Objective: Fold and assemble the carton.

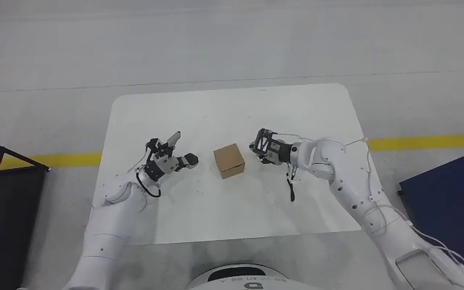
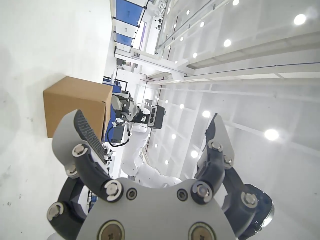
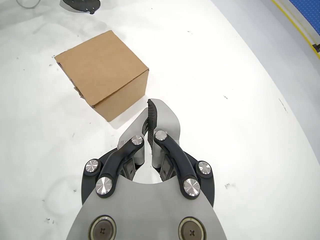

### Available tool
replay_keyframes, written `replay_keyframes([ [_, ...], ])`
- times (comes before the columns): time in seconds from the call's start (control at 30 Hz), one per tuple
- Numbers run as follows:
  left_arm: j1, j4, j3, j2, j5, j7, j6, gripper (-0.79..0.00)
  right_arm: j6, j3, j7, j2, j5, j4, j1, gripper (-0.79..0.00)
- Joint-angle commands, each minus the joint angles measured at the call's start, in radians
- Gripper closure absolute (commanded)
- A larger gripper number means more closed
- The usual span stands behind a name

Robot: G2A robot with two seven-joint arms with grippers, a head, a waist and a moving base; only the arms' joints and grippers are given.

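A small brown carton (image 1: 229, 160) stands closed as a cube near the middle of the white table (image 1: 304, 116). My left gripper (image 1: 180, 148) is to its left, open, a short gap away, holding nothing. In the left wrist view the carton (image 2: 75, 106) sits beyond one fingertip of the wide-open left gripper (image 2: 147, 126). My right gripper (image 1: 257, 145) is just right of the carton, shut on nothing. In the right wrist view the right gripper (image 3: 150, 116) has its pads pressed together close to the carton (image 3: 105, 71), apart from it.
The table's front edge (image 1: 239, 238) lies near the robot. A yellow floor line (image 1: 413, 143) runs past both table sides. A dark blue object (image 1: 442, 196) stands off the right edge, a black one (image 1: 18, 203) off the left.
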Motion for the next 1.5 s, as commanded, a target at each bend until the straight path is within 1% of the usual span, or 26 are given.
replay_keyframes([
  [0.0, -0.011, 0.007, 0.019, -0.002, 0.009, 0.007, 0.004, -0.785, -0.043, -0.039, 0.012, -0.005, -0.008, -0.01, 0.0, 0.0],
  [0.13, -0.035, 0.028, 0.049, -0.005, 0.038, 0.02, 0.012, -0.785, -0.041, -0.061, -0.005, -0.014, 0.003, -0.003, 0.013, 0.0],
  [0.27, -0.056, 0.041, 0.078, -0.009, 0.039, 0.015, 0.021, -0.785, -0.021, -0.017, -0.034, -0.008, 0.016, 0.021, 0.015, 0.0],
  [0.37, -0.078, 0.056, 0.103, -0.013, 0.048, 0.014, 0.027, -0.785, -0.017, 0.025, -0.044, 0.003, 0.016, 0.021, -0.005, 0.0],
  [0.53, -0.16, 0.104, 0.156, -0.022, 0.092, 0.034, 0.04, -0.785, -0.012, 0.077, -0.053, 0.019, 0.018, -0.007, -0.054, 0.0],
  [0.63, -0.211, 0.131, 0.195, -0.031, 0.108, 0.027, 0.049, -0.785, -0.006, 0.101, -0.059, 0.026, 0.017, -0.027, -0.08, 0.0],
  [0.8, -0.263, 0.173, 0.248, -0.048, 0.092, 0.023, 0.044, -0.785, 0.01, 0.149, -0.076, 0.037, 0.017, -0.055, -0.119, 0.0],
  [0.9, -0.267, 0.196, 0.245, -0.051, 0.065, 0.024, 0.017, -0.785, 0.034, 0.189, -0.099, 0.045, 0.019, -0.083, -0.144, 0.0],
  [1.0, -0.244, 0.206, 0.191, -0.042, 0.0, 0.007, -0.026, -0.785, 0.114, 0.249, -0.177, 0.05, 0.026, -0.127, -0.173, 0.0],
  [1.03, -0.233, 0.206, 0.164, -0.036, -0.02, 0.0, -0.048, -0.785, 0.145, 0.266, -0.207, 0.05, 0.025, -0.139, -0.185, -0.049],
  [1.07, -0.221, 0.202, 0.133, -0.031, -0.047, -0.007, -0.071, -0.785, 0.18, 0.283, -0.233, 0.051, 0.015, -0.149, -0.194, -0.243],
  [1.1, -0.208, 0.195, 0.1, -0.025, -0.073, -0.012, -0.097, -0.785, 0.223, 0.298, -0.252, 0.052, -0.004, -0.157, -0.202, -0.597],
  [1.13, -0.2, 0.188, 0.076, -0.02, -0.087, -0.011, -0.12, -0.785, 0.262, 0.306, -0.264, 0.052, -0.024, -0.167, -0.21, -0.785],
  [1.17, -0.2, 0.188, 0.076, -0.02, -0.087, -0.011, -0.12, -0.785, 0.283, 0.31, -0.271, 0.051, -0.033, -0.179, -0.218, -0.785],
  [1.23, -0.2, 0.188, 0.076, -0.02, -0.087, -0.011, -0.12, -0.785, 0.286, 0.311, -0.272, 0.051, -0.034, -0.183, -0.221, -0.785],
  [1.27, -0.199, 0.187, 0.062, -0.02, -0.09, -0.012, -0.135, -0.785, 0.287, 0.312, -0.273, 0.051, -0.035, -0.183, -0.221, -0.188],
  [1.33, -0.2, 0.188, 0.075, -0.02, -0.087, -0.011, -0.121, -0.785, 0.288, 0.311, -0.273, 0.051, -0.034, -0.184, -0.221, -0.33],
  [1.4, -0.2, 0.188, 0.077, -0.021, -0.087, -0.011, -0.119, -0.785, 0.286, 0.311, -0.272, 0.051, -0.034, -0.183, -0.221, -0.438],
  [1.43, -0.2, 0.188, 0.076, -0.02, -0.087, -0.011, -0.12, -0.785, 0.286, 0.311, -0.272, 0.051, -0.033, -0.183, -0.221, -0.505],
  [1.47, -0.2, 0.188, 0.076, -0.021, -0.087, -0.011, -0.12, -0.784, 0.286, 0.311, -0.272, 0.051, -0.033, -0.183, -0.221, -0.549],
])
